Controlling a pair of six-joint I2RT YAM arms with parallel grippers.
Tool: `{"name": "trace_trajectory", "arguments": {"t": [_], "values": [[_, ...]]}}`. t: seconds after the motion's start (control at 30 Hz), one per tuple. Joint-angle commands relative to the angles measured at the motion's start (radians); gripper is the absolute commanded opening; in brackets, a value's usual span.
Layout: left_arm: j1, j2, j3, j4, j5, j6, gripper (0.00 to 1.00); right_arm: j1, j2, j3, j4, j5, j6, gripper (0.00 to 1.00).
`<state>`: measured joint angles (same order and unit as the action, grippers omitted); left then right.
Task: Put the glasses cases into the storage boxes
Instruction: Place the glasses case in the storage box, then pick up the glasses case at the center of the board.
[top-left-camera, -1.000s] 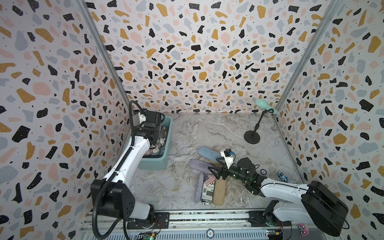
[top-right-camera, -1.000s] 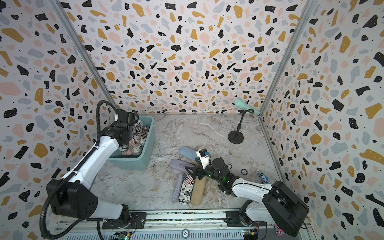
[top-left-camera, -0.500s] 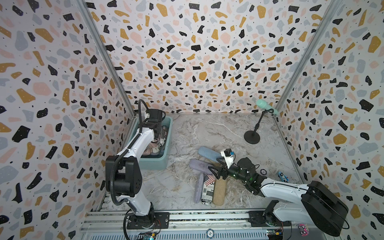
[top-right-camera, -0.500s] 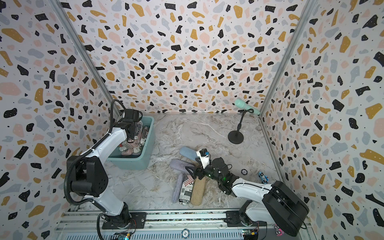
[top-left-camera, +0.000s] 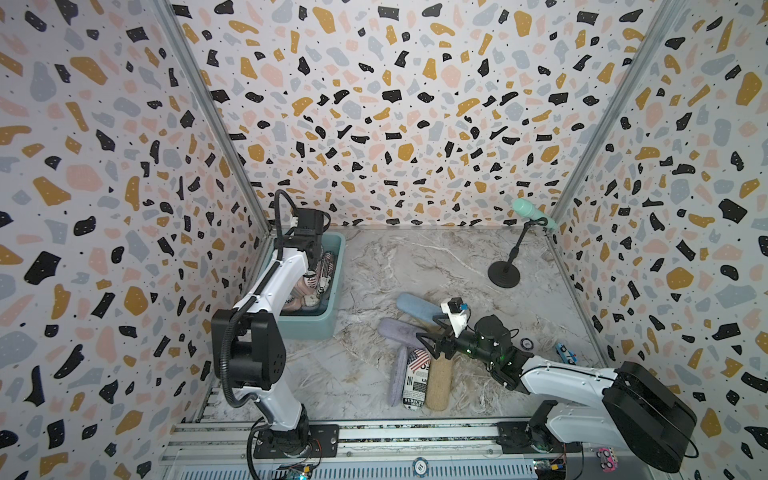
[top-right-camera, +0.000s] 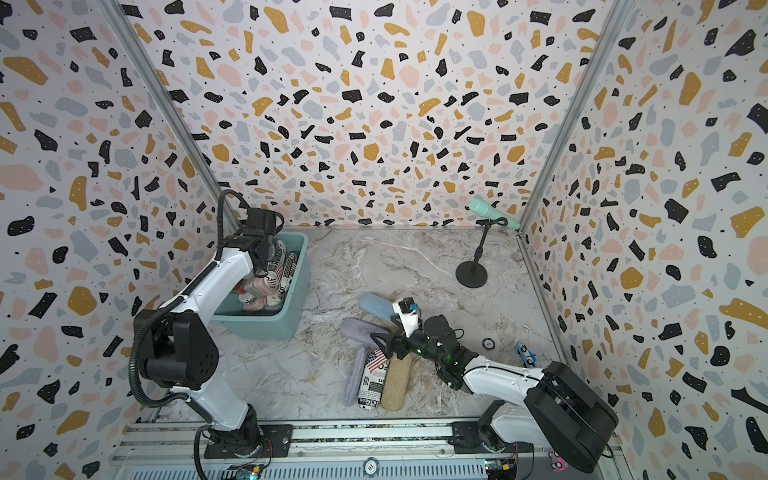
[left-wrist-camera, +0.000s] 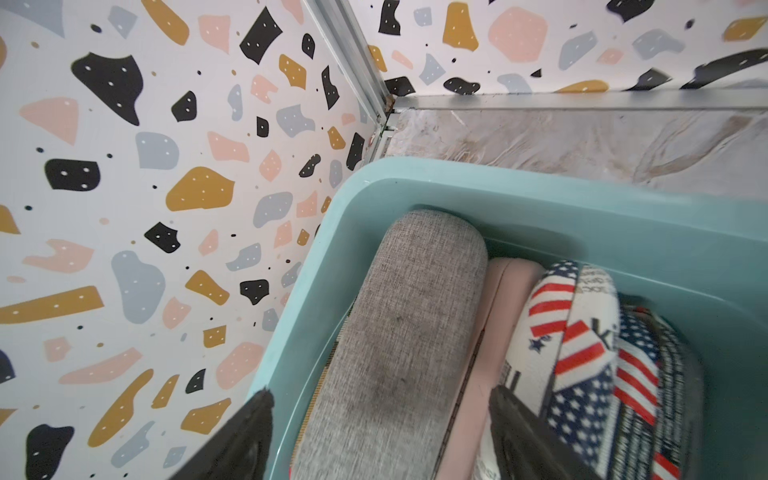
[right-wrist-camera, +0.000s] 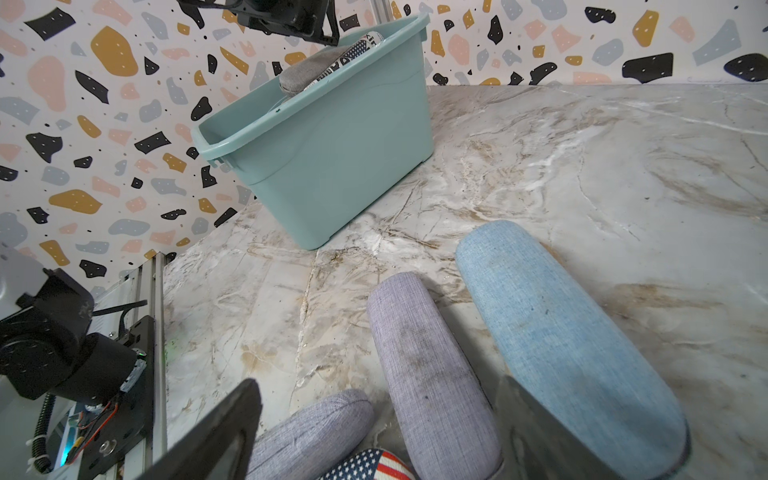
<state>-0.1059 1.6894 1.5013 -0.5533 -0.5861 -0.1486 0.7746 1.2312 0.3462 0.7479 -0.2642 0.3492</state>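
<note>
Marbled tabletop (top-left-camera: 415, 266) and terrazzo-patterned walls (top-left-camera: 374, 104) enclose the scene. Between the widely spread fingers of the right gripper (right-wrist-camera: 378, 386) lies a lavender case (right-wrist-camera: 432, 374), with clear space on one side and nothing pinched. One finger (right-wrist-camera: 540, 436) overlaps a light blue case (right-wrist-camera: 561, 332) just beside it. At that gripper's near edge show a second lavender case (right-wrist-camera: 307, 428) and the stars and stripes of a newsprint case (right-wrist-camera: 365, 463). In both top views the newsprint case carries the letters "SUBSCR" at its end nearest the rail (top-left-camera: 374, 432). The smaller print above them is too small to read. A tan case (top-left-camera: 438, 382) lies touching the newsprint case. Well beyond the right gripper stands the teal tub (right-wrist-camera: 332, 158), holding several cases. The left gripper (left-wrist-camera: 380, 392) hangs over the tub's end nearest the back wall, fingers apart and gripping nothing. Directly between them a grey case (left-wrist-camera: 407, 332) rests against the tub wall, and a strip of wall shows between it and one finger (left-wrist-camera: 253, 432). Next out from it come a pink case (left-wrist-camera: 507, 282), then a flag-print case (left-wrist-camera: 573, 324) with a bold dark "K" legible on its white band; its finer lines are unreadable. Farthest from both grippers, a mint microphone (top-left-camera: 532, 212) sits on a black stand (top-left-camera: 503, 274) in the back corner.
</note>
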Motion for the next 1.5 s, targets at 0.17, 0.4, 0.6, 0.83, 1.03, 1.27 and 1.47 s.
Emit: {"name": "trace_trajectory", "arguments": {"t": [0.17, 0.4, 0.6, 0.83, 1.03, 1.27, 1.47], "values": [[-0.106, -0.254, -0.178, 0.143, 0.209, -0.091, 0.71, 0.004, -0.027, 0.001, 0.002, 0.103, 0.005, 0.89], [-0.38, -0.293, -0.253, 0.164, 0.127, -0.137, 0.72, -0.005, -0.098, -0.038, -0.03, 0.315, 0.046, 0.89], [-0.553, -0.323, -0.369, 0.189, 0.146, -0.234, 0.73, -0.108, -0.055, -0.027, -0.083, 0.274, 0.122, 0.89], [-0.779, -0.384, -0.542, 0.174, 0.056, -0.405, 0.75, -0.128, -0.025, -0.025, -0.09, 0.297, 0.14, 0.89], [-0.899, -0.459, -0.616, 0.162, 0.038, -0.505, 0.75, -0.128, -0.022, -0.033, -0.072, 0.293, 0.14, 0.89], [-0.963, -0.515, -0.651, 0.084, 0.073, -0.606, 0.74, -0.123, -0.048, -0.042, -0.047, 0.246, 0.136, 0.88], [-1.099, -0.531, -0.665, 0.008, 0.041, -0.778, 0.75, -0.122, -0.067, -0.045, -0.052, 0.252, 0.135, 0.88]]}}
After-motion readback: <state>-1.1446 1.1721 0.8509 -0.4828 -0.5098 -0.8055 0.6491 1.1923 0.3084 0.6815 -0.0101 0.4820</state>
